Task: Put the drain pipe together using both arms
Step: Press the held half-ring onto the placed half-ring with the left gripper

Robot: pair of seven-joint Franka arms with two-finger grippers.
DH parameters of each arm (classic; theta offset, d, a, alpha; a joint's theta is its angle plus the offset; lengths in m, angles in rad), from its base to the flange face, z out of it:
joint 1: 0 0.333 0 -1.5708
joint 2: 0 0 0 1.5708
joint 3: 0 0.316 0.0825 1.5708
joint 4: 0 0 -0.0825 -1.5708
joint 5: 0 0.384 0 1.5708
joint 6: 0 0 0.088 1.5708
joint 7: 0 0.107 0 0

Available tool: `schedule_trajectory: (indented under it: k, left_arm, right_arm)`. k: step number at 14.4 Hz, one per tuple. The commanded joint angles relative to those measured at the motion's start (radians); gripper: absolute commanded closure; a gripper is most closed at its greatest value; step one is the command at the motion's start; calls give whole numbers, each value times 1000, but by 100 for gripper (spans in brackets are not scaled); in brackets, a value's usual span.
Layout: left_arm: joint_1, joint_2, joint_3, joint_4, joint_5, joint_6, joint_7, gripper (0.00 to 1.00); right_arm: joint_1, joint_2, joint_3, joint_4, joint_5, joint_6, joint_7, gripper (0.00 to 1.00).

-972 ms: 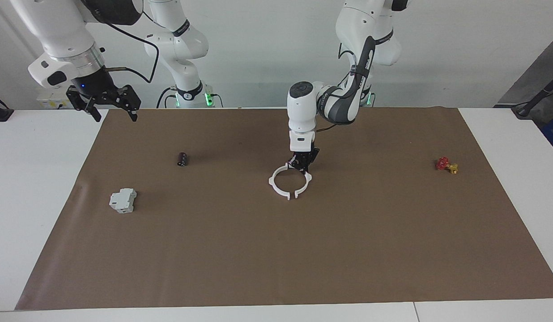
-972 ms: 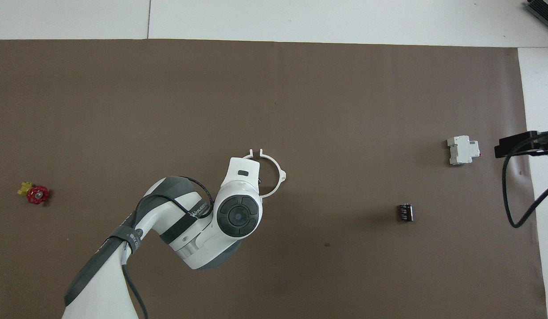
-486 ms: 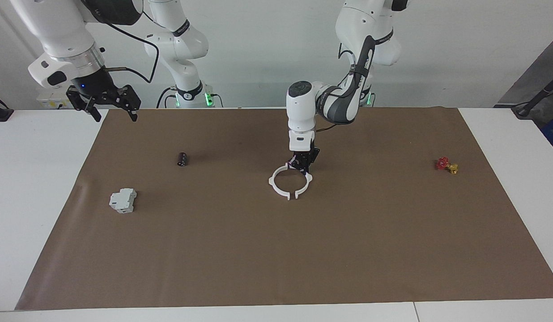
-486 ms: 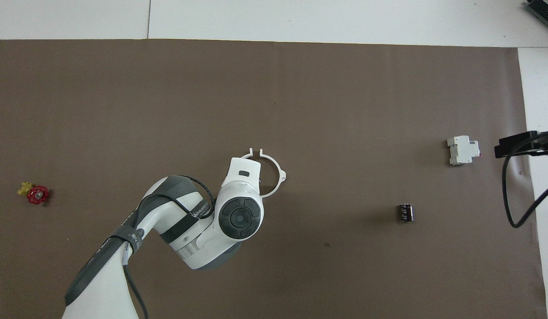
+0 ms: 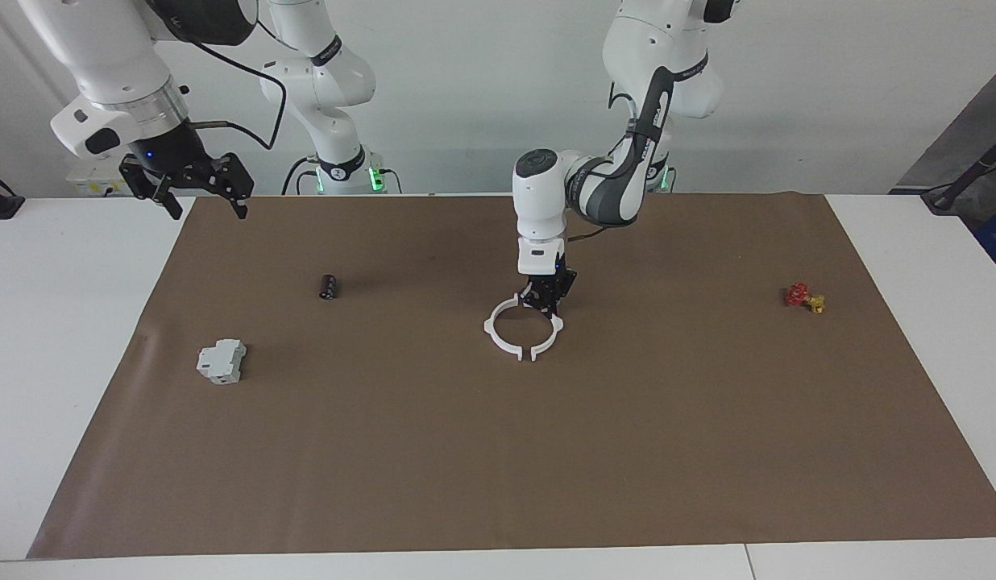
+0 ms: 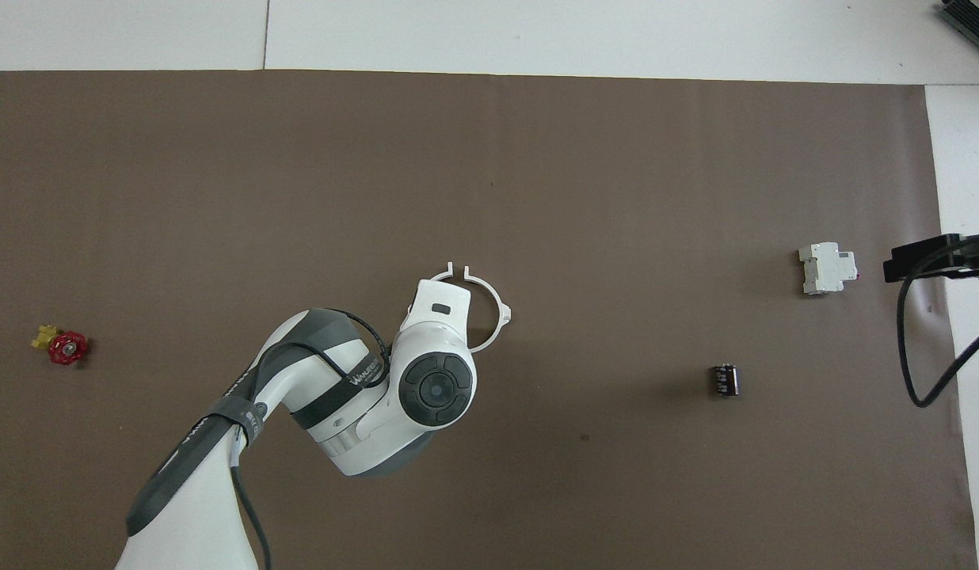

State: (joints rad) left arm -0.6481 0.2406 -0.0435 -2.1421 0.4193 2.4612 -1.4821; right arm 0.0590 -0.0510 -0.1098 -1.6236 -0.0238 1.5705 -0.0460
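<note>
The drain pipe lies as a white ring with a small gap on the brown mat, near the table's middle. My left gripper points straight down onto the part of the ring's rim nearest the robots, shut on that rim. In the overhead view the left arm's wrist covers the gripper and part of the drain pipe. My right gripper hangs open and holds nothing, high over the mat's edge at the right arm's end, and waits there.
A grey-white boxy block and a small black cylinder lie toward the right arm's end. A red-and-yellow valve lies toward the left arm's end. The brown mat covers most of the table.
The left arm's wrist has shifted slightly toward the right arm's end while its gripper stays on the ring. The ring has barely moved. The right arm has not moved.
</note>
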Motion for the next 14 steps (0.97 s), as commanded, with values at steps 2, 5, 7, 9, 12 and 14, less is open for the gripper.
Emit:
schedule_trajectory:
  k: [2,5,7,9,12,14]
  left_arm:
    - [-19,28,13,28,33,-1,-24,100]
    - [-22,26,11,27,33,-5,-26,100]
    - [-31,26,11,25,33,-10,-26,100]
    - [-35,25,11,24,33,-11,-26,100]
    - [-36,25,11,21,33,-15,-26,100]
    - [-36,23,11,21,33,-16,-26,100]
  right_arm:
    - [-8,7,4,11,16,-18,15,0]
    - [-8,7,4,11,16,-18,15,0]
    - [-8,7,4,11,16,-20,15,0]
    - [-8,7,4,11,16,-18,15,0]
    - [-8,7,4,11,16,-18,15,0]
    - [-8,7,4,11,16,-18,15,0]
